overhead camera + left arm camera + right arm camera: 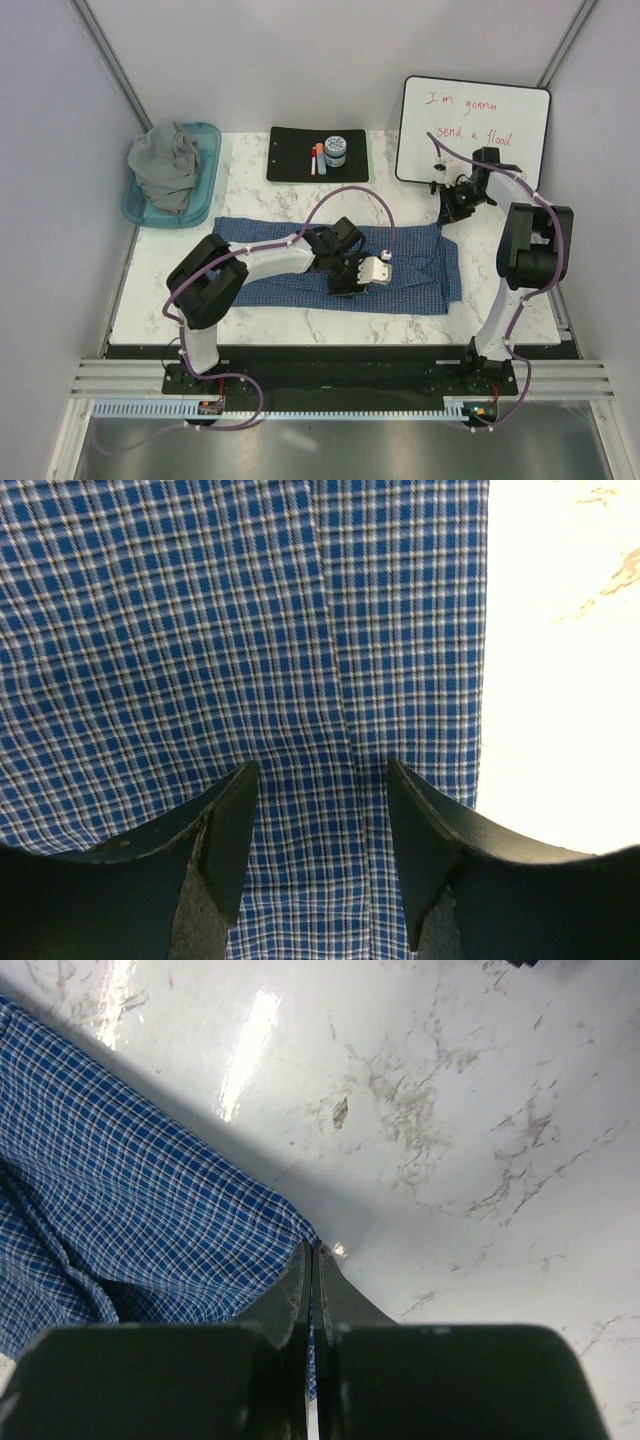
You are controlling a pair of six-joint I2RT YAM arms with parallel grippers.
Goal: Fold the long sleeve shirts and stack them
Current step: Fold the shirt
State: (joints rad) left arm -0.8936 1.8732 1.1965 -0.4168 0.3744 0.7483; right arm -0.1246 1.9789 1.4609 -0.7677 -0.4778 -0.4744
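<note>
The blue-and-white checked shirt lies spread flat across the middle of the marble table. My left gripper points down over its middle. In the left wrist view this gripper is open, its jaws on either side of a seam in the checked cloth, with nothing pinched. My right gripper is at the shirt's far right corner. Seen from the right wrist, it is shut on the edge of the checked shirt, with a strip of cloth between the jaws. The grey shirt lies crumpled in the teal tub.
A whiteboard with red writing leans at the back right, close behind the right arm. A black mat at the back centre holds markers and a small jar. Bare marble lies right of the shirt.
</note>
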